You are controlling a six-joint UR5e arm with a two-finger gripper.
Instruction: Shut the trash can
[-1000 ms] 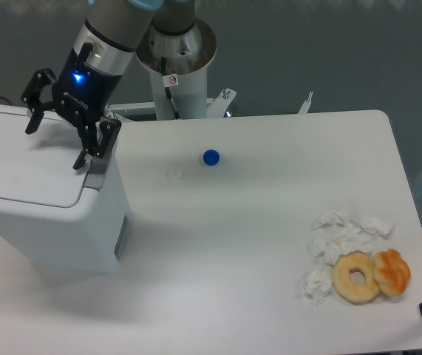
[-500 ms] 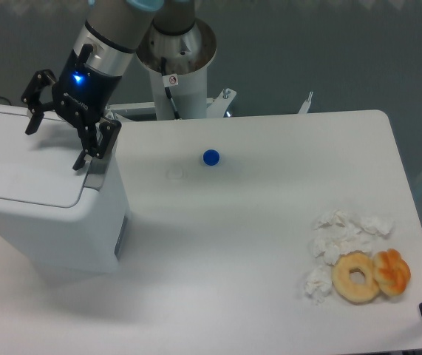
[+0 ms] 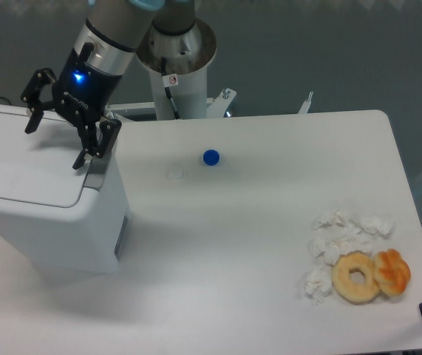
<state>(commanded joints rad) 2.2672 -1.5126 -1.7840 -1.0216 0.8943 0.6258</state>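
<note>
The trash can (image 3: 55, 222) is a big boxy white bin at the table's left. Its flat white lid (image 3: 18, 166) lies down level on the body, and a grey latch tab (image 3: 97, 177) shows at the right edge of the lid. My gripper (image 3: 54, 148) hangs just above the lid's far right part, open, fingers spread wide with nothing between them. One fingertip (image 3: 79, 164) is close to the latch tab, the other (image 3: 29, 129) is over the lid's back edge.
A small blue cap (image 3: 211, 157) lies mid-table beside a faint white disc (image 3: 174, 173). Crumpled white tissues (image 3: 340, 237), a plain doughnut (image 3: 356, 276) and an orange pastry (image 3: 392, 271) sit at the front right. The arm's base column (image 3: 177, 70) stands behind.
</note>
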